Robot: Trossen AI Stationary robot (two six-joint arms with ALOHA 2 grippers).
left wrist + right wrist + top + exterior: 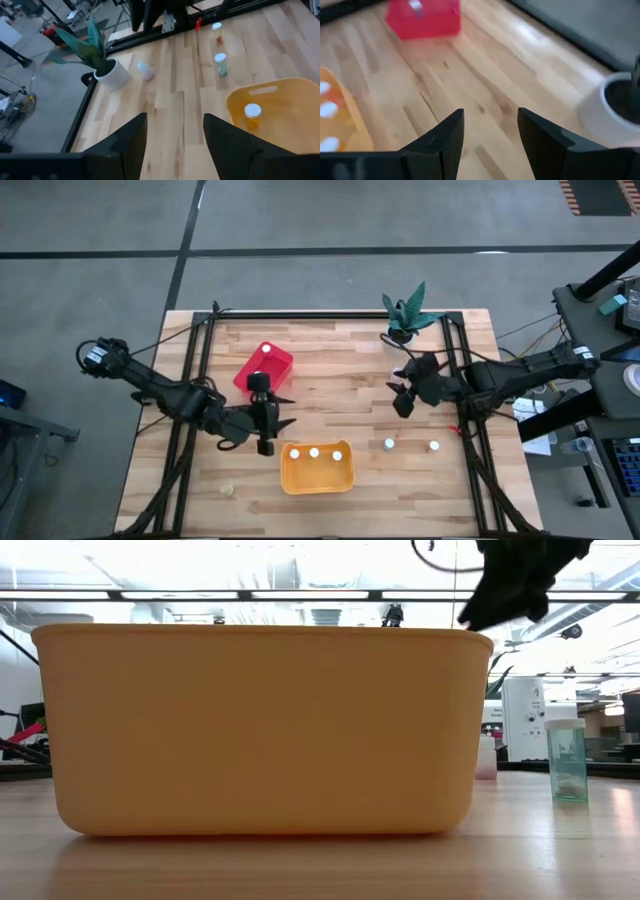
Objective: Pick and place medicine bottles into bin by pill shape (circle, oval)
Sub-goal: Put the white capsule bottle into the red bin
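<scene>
Three white-capped medicine bottles (314, 452) stand in the yellow-orange bin (316, 478), and one (266, 350) stands in the red bin (262, 372). Two more bottles (389, 444) (434, 446) stand on the table right of the yellow bin. Another bottle (145, 70) stands near the plant pot. My left gripper (283, 411) is open and empty between the two bins. My right gripper (398, 390) is open and empty, hovering near the plant and facing the red bin (422, 17).
A white pot with a green plant (405, 310) stands at the far right of the table. A small pale thing (228, 490) lies near the front left. Black frame rails (195, 380) run along the table's sides. Bare wood lies between the bins and the right gripper.
</scene>
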